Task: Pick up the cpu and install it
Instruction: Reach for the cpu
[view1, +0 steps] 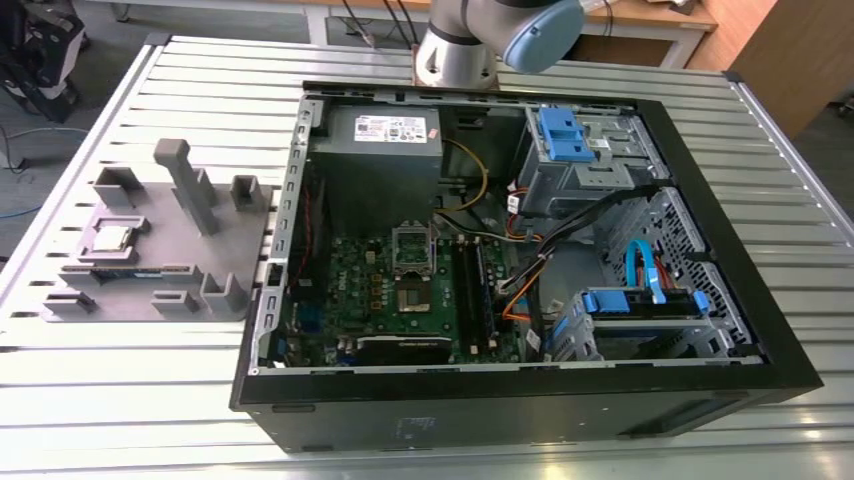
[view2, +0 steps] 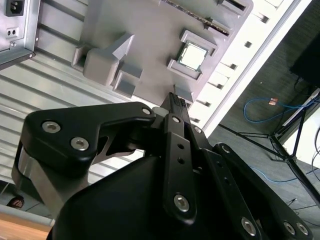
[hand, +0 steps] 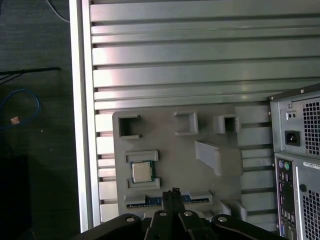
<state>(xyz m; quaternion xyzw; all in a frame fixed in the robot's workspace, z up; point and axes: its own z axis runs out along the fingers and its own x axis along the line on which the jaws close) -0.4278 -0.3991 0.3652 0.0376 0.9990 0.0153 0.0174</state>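
While the cpu (view1: 111, 237) (hand: 141, 171) sits flat in 1 square pocket of the grey fixture tray (view1: 160, 265), the open computer case (view1: 534, 415) on the exterior view's right of it holds the motherboard (view1: 394, 295); gripper (hand: 175, 192) hangs above the tray, clear of the chip; fingers (view2: 179, 145) pressed together, holding nothing.

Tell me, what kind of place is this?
Probably a robot lab or workshop: a robot arm, an open computer case on a ribbed metal table, and a small chip sitting in a grey tray beside it.
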